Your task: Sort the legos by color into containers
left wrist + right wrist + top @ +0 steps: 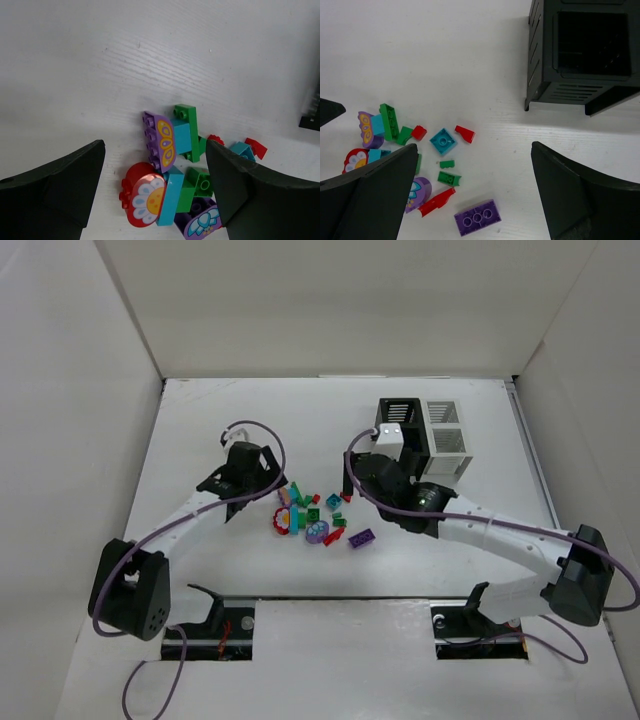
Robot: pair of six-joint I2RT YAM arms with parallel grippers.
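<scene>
Legos (315, 520): a loose pile on the table (200, 420), about mid-table, between the two tools. All visible pieces lie outside the containers (425, 425).

Containers: they stand far-right of the pile, joined side by side, with the black bin (400, 412) on the left and the white bin (447, 430) on the right. The black bin's interior is dark in the right wrist view, so its contents cannot be told.

Left tool (155, 145): the jaws are wide apart and grip nothing. It is at the left edge of the pile, pointed into it. Between its fingers in the left wrist view:
- purple half-round piece (160, 142) with yellow print, touching a teal brick (181, 135)
- green brick (189, 131) just beside that teal brick
- red round piece (142, 197) with a daisy print, against a long teal brick (170, 197)
- purple printed piece (200, 222) at the bottom edge of the view, partly cut off

Right tool (474, 147): the jaws are wide apart and grip nothing. It is just right of the pile, on the near-left side of the black bin. Scattered pieces in its wrist view:
- teal square brick (443, 141), lying alone, hollow underside up
- red wedge (465, 133) just beside the teal square brick
- two small green bricks (449, 177), near each other
- long red piece (436, 201)
- purple three-stud brick (476, 217), apart from the rest at the near-right edge of the pile
</scene>
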